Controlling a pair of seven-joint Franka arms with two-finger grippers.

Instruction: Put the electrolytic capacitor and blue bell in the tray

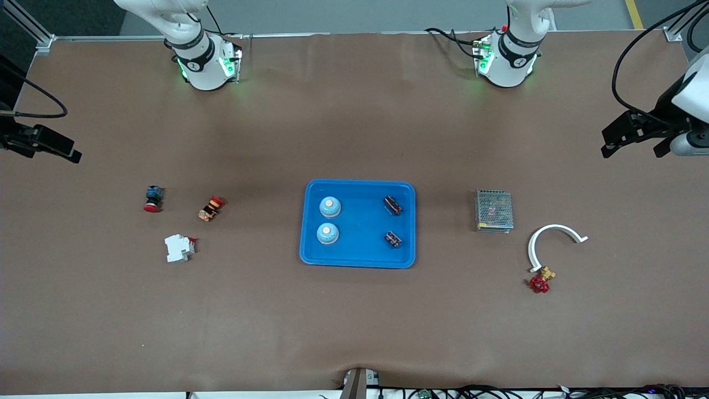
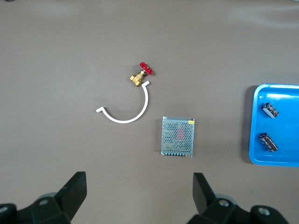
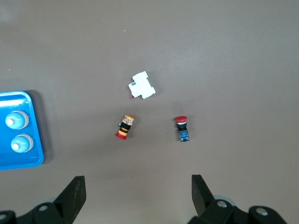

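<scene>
The bright-blue tray [image 1: 360, 227] lies in the middle of the table. In it, on the side toward the right arm, stand two blue bells [image 1: 330, 206] [image 1: 327, 233]. Two dark electrolytic capacitors [image 1: 392, 205] [image 1: 393, 239] lie in it on the side toward the left arm. My left gripper [image 2: 138, 186] hangs open and empty, high over bare table at the left arm's end; the capacitors [image 2: 270, 109] show at its view's edge. My right gripper [image 3: 138, 186] hangs open and empty, high over the right arm's end; the bells [image 3: 16, 120] show in its view.
A metal mesh box [image 1: 493, 210], a white curved piece [image 1: 545, 238] and a brass valve with red handle [image 1: 541, 280] lie toward the left arm's end. A white breaker [image 1: 179, 247], a red-capped push button [image 1: 153, 198] and an orange-black switch [image 1: 210, 208] lie toward the right arm's end.
</scene>
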